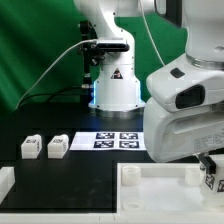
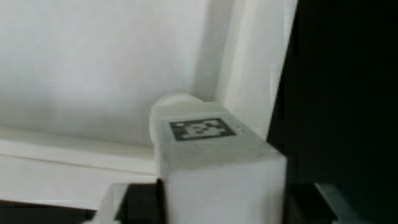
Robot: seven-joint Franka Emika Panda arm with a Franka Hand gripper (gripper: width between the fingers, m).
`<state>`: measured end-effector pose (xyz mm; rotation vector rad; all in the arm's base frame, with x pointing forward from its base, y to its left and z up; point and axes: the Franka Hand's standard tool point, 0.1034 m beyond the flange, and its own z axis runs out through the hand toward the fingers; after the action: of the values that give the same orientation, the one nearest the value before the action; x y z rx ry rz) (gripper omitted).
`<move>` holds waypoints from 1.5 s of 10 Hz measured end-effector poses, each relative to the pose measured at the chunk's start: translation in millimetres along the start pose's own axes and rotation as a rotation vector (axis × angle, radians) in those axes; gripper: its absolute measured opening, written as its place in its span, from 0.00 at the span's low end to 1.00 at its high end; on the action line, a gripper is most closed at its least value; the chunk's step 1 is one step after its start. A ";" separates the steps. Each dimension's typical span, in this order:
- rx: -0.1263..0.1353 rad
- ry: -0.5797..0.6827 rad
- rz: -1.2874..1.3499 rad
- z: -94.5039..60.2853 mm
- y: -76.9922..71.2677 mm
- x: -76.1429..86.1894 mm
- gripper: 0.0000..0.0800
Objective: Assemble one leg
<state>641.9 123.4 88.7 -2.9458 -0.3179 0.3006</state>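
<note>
My gripper [image 2: 231, 208] is shut on a leg [image 2: 217, 165], a white block with a black-and-white tag on its side face. Dark fingers [image 2: 146, 203] show on either side of it. The leg stands at a corner of the large white tray-like piece [image 2: 89, 70], close to its raised rim; I cannot tell whether it touches. In the exterior view the gripper [image 1: 209, 172] is at the lower right, over the tray-like piece [image 1: 160, 173], with the tagged leg [image 1: 213, 182] in it. Two more legs [image 1: 30, 148] [image 1: 57, 147] lie on the black table at the exterior view's left.
The marker board [image 1: 118, 140] lies on the table in front of the robot base [image 1: 112, 85]. Another white part [image 1: 5, 181] sits at the exterior view's lower left edge. The arm's bulky wrist [image 1: 185, 110] hides the exterior view's right side.
</note>
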 end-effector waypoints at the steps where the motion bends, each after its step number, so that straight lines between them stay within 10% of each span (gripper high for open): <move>1: 0.001 0.003 0.003 0.0 0.7 0.3 0.38; 3: -0.008 0.094 0.035 0.8 7.9 -1.3 0.38; 12: 0.107 0.128 1.100 1.4 12.2 -3.8 0.37; 15: 0.203 0.188 1.565 2.9 11.6 -6.9 0.37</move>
<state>636.8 111.1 85.0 -2.2852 1.8910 0.1618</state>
